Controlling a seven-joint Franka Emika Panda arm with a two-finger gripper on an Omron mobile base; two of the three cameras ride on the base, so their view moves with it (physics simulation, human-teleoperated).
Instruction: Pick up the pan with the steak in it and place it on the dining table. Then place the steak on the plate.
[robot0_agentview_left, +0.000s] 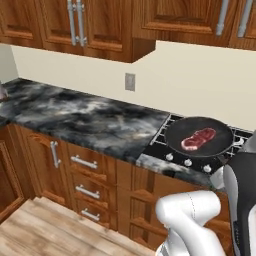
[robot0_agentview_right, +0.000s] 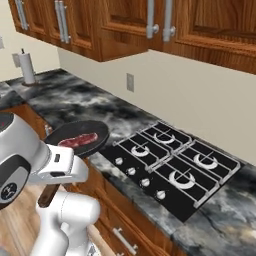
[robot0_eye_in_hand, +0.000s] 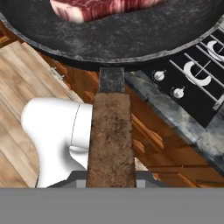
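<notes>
the end effector (robot0_eye_in_hand: 111, 180) is closed around the brown handle of the pan (robot0_agentview_right: 88, 134), held up in the air. in the right base view the pan lies at ten o'clock from the hob (robot0_agentview_right: 175, 165), its handle pointing to seven o'clock. the steak (robot0_agentview_right: 78, 140) lies inside, its long axis running from about two to eight o'clock there.

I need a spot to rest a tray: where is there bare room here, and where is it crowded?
The counter is bare between the hob and the paper roll, along the wall. The hob's grates, right of the pan, are bare too. It is crowded around the gripper, handle and arm.
</notes>
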